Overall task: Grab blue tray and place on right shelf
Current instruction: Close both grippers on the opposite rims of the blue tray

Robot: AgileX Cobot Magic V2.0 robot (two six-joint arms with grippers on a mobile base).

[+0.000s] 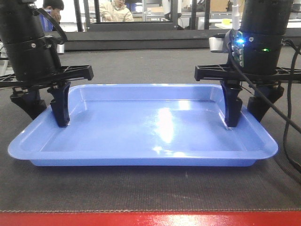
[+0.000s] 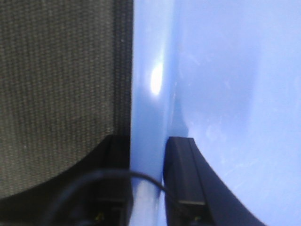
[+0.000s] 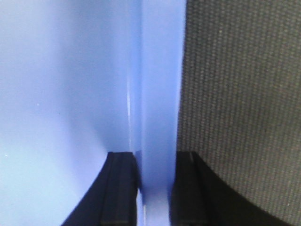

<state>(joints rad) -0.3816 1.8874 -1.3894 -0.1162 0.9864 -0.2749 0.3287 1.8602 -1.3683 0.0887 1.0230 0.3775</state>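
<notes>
The blue tray (image 1: 150,127) lies flat on the dark grey mat, wide side toward me. My left gripper (image 1: 47,117) straddles its left rim, one finger inside the tray, one outside. In the left wrist view the left gripper (image 2: 148,140) presses on the rim of the tray (image 2: 235,94) from both sides. My right gripper (image 1: 244,120) straddles the right rim the same way. In the right wrist view the right gripper (image 3: 155,154) clamps the tray (image 3: 70,94) at its rim. The right shelf is out of view.
The dark grey mat (image 1: 141,188) covers the tabletop, with a red strip (image 1: 150,219) along its front edge. A black frame (image 1: 141,28) and people (image 1: 115,10) are in the background beyond the table. Cables (image 1: 289,108) hang by the right arm.
</notes>
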